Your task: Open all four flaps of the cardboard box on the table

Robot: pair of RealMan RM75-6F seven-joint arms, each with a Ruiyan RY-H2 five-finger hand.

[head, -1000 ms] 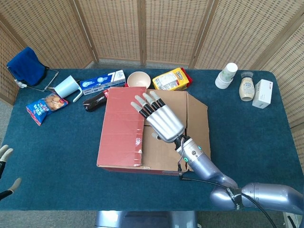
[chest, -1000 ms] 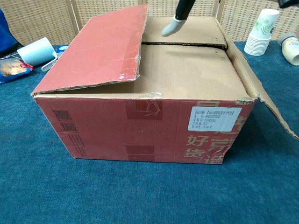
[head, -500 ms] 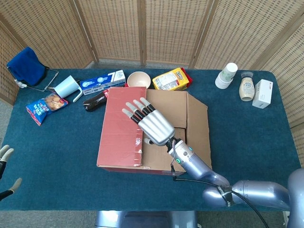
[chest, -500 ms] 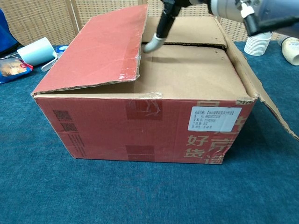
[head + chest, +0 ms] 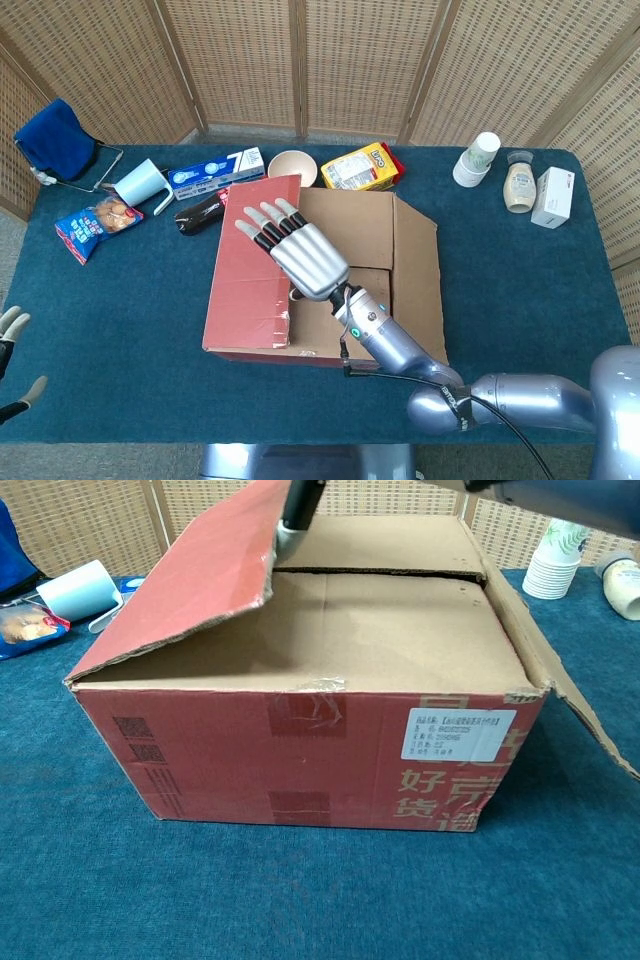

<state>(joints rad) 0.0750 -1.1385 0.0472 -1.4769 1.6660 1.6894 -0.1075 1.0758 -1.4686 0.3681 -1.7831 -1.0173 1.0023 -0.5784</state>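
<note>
While red flap point(image 5: 250, 275) tilts up, right hand point(image 5: 298, 258) rests against it, fingers spread.

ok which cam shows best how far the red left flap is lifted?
Chest view. It looks side-on at the red flap, which slopes up from the box edge, with a fingertip under its raised edge. The head view looks straight down, so the flap reads almost flat and the right hand covers its inner edge.
</note>
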